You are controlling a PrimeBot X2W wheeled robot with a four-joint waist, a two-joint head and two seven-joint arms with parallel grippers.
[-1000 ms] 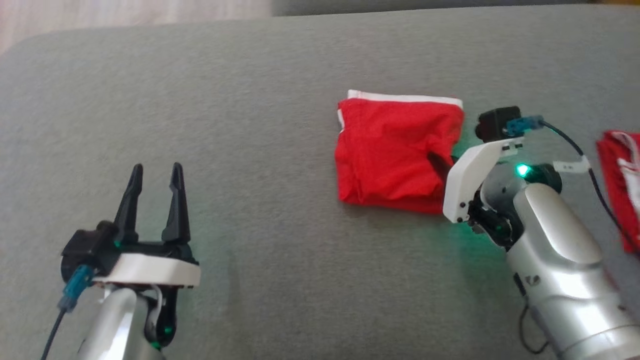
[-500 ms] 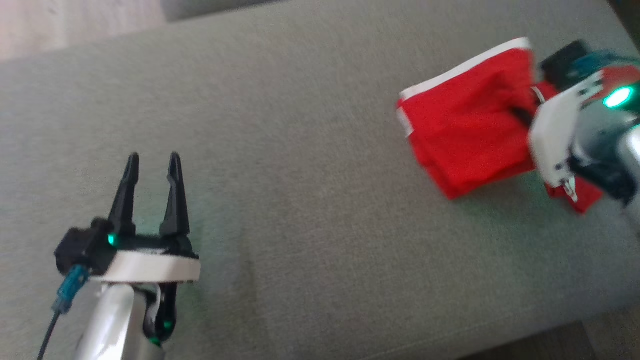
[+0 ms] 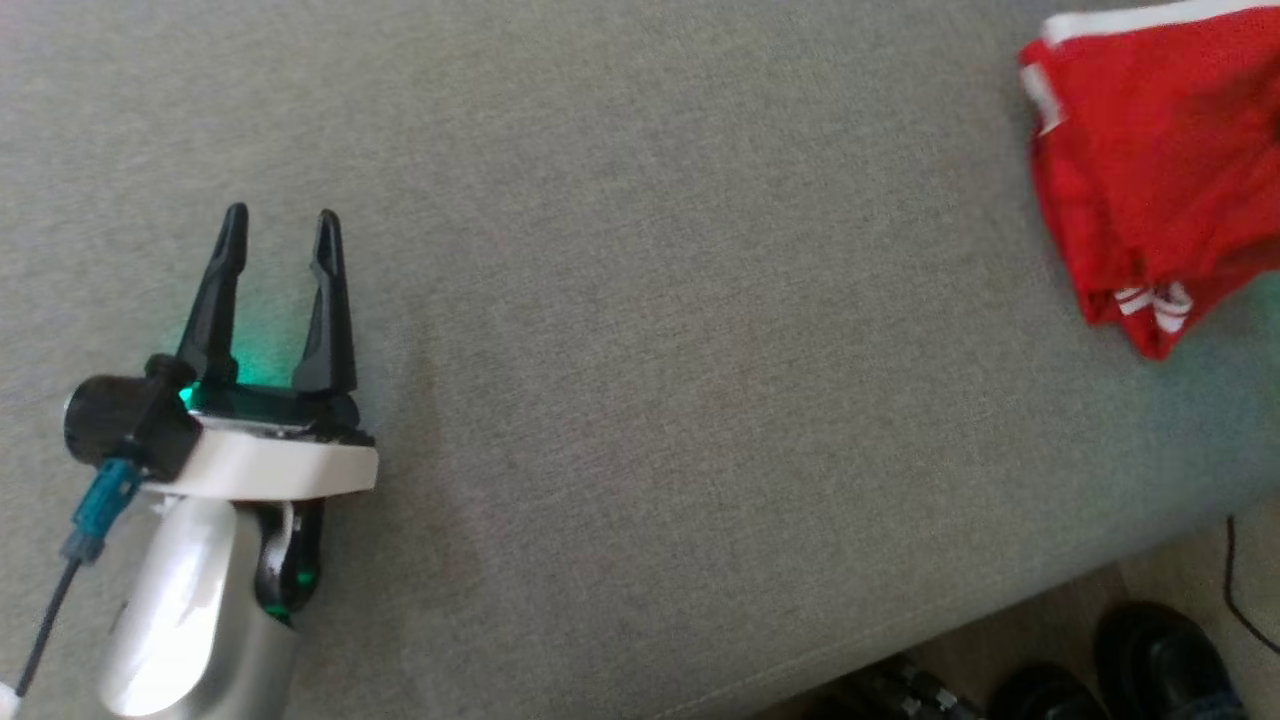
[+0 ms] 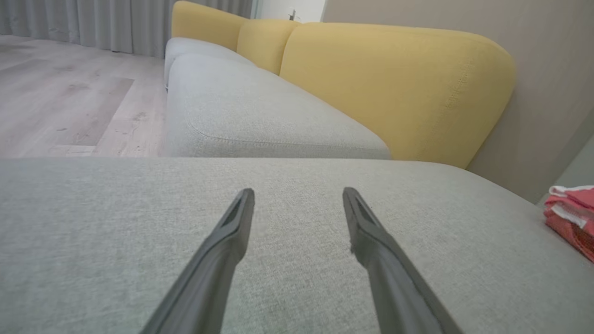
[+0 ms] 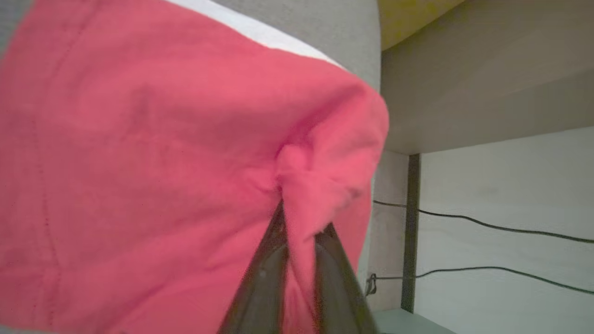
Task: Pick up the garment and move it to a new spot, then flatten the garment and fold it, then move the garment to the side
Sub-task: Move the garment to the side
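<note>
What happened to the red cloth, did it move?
Yes. The red cloth went right across the grey cushion, now overlapping the striped red piece it lay apart from before.

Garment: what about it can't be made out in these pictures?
- Head view: the garment is cut off by the top and right edges, so its full outline is lost.
- Head view: whether the striped layer beneath it is the same piece or another is unclear.
- Right wrist view: blurred, and bunched cloth hides the tips of the right pincer.
- Left wrist view: small and cut by the right edge, so the folds are unreadable.
</note>
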